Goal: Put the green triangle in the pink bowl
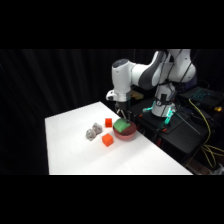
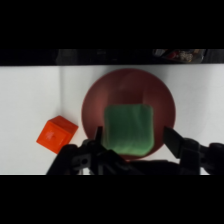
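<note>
Gripper (image 2: pixel 133 136) hangs over the pink bowl (image 2: pixel 162 102), its 2 fingers (image 2: pixel 172 139) spread wider than the green triangle (image 2: pixel 129 128), with a gap at the one side. Triangle lies inside the bowl, between the fingertips. 2 orange-red cubes sit beside the bowl.

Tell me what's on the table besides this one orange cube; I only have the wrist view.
Observer: Two cubes, not one. A second orange cube sits behind the nearer orange cube, both apart from the bowl.
Operator: Anything else out there?
Observer: Two lumpy grey balls lie past the cubes, on their far side from the bowl.
Operator: Where's the bowl on the table?
Observer: Close to the edge of the table on the arm's base side.
</note>
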You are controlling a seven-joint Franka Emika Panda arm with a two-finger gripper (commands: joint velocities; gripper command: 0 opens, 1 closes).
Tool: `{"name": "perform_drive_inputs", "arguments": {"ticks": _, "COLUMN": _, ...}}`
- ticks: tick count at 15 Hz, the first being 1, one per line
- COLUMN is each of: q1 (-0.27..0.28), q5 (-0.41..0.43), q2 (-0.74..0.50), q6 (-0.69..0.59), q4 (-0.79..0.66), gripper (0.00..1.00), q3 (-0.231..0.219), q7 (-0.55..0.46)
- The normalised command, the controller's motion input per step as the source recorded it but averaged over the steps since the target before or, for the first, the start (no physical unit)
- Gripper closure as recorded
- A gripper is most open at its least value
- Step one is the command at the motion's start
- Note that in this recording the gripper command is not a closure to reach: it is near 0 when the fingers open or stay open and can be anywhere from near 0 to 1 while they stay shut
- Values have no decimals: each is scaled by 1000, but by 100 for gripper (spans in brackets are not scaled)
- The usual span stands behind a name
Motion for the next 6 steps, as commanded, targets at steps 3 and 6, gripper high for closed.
{"name": "perform_drive_inputs", "arguments": {"ticks": 3, "q1": -18, "q5": 40, "q2": -105, "q6": 79, "q4": -43, "gripper": 0, "q3": 13, "q7": 31}}
{"name": "perform_drive_inputs", "arguments": {"ticks": 6, "q1": -18, "q5": 54, "q2": -95, "q6": 57, "q4": -23, "gripper": 0, "q3": 13, "q7": 39}}
